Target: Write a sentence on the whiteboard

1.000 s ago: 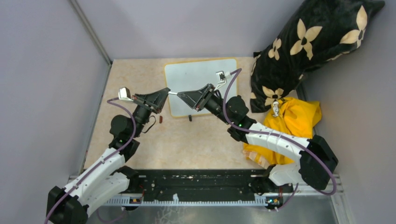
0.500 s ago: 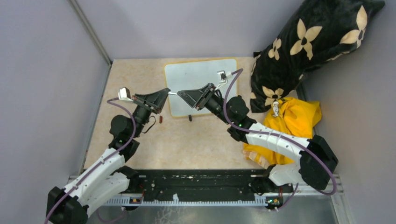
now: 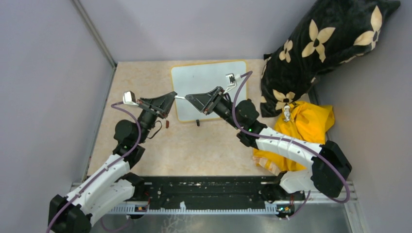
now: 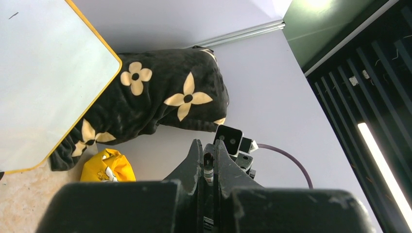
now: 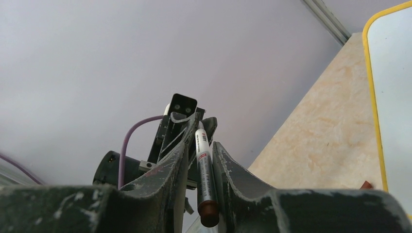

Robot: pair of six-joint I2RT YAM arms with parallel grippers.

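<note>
The whiteboard [image 3: 209,80] lies flat at the back of the table, white with a yellow frame. No sentence shows on it, only one tiny dark stroke [image 4: 13,15]. Above its near-left corner my two grippers meet tip to tip, with a white marker [image 3: 180,97] bridging them. The left gripper [image 3: 173,95] is shut on one end of the marker [image 4: 208,170], seen end-on between its jaws. The right gripper [image 3: 187,98] is closed round the marker's barrel [image 5: 204,170], whose brown end points toward the right wrist camera.
A small brown cap [image 3: 167,124] lies on the table near the board's front edge, beside a black foot [image 3: 197,122]. A black flowered pillow [image 3: 320,48] and a yellow cloth [image 3: 308,124] fill the right side. Grey walls enclose the table.
The right gripper has shifted very slightly at the marker. The left arm and the board have not moved.
</note>
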